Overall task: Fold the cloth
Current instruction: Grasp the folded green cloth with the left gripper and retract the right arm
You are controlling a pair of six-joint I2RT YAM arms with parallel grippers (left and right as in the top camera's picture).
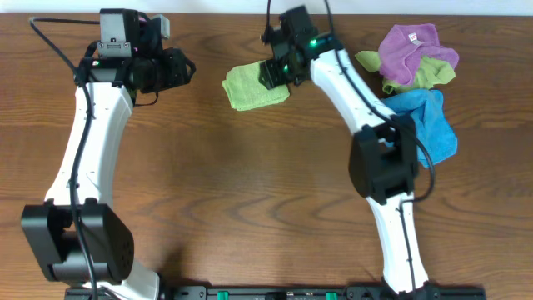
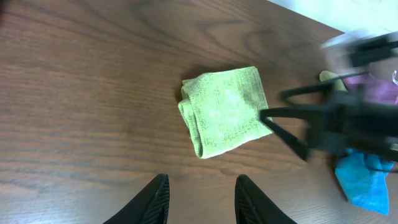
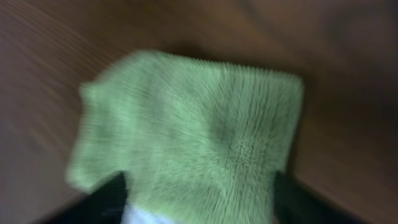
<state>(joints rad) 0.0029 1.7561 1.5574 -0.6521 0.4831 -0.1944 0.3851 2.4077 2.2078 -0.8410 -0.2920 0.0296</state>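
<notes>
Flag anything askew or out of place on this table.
The cloth lies folded at a slant, its layers uneven along one side. The purple cloth, olive cloth and blue cloth sit crumpled in a heap at the far right.

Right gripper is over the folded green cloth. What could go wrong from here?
The right gripper is moving open above the cloth; dipping back down may snag the terry and undo the fold. The right arm runs close by the blue cloth; swinging away might drag it.
</notes>
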